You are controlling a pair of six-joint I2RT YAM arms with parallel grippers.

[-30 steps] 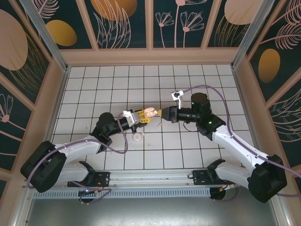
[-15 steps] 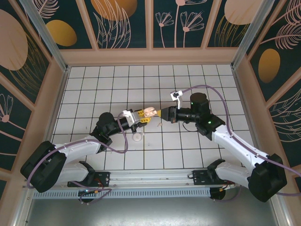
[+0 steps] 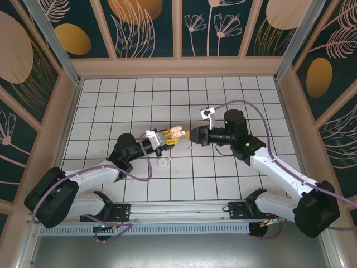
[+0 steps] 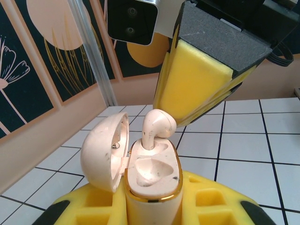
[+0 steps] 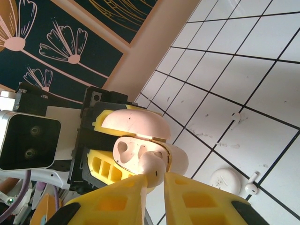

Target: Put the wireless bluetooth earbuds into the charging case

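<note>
My left gripper (image 4: 152, 208) is shut on the pale pink charging case (image 4: 152, 185), which it holds upright above the table. The lid (image 4: 103, 150) is swung open to the left. One earbud (image 4: 158, 125) stands with its stem in the case's far slot, and the near slot is empty. My right gripper (image 5: 154, 182) is shut on that earbud's (image 5: 153, 166) rounded head, pressing it against the open case (image 5: 136, 140). In the top view the two grippers meet at mid-table, left gripper (image 3: 170, 137) and right gripper (image 3: 189, 134). A second earbud (image 5: 252, 188) lies on the tiles.
A round white disc (image 3: 163, 162) lies on the tiles just in front of the left gripper, with the loose earbud beside it. A tiny pale piece (image 3: 189, 148) sits below the right gripper. Wooden walls ring the white grid table (image 3: 134, 100).
The right gripper has edged slightly left toward the case with the earbud. The left gripper and case have held still.
</note>
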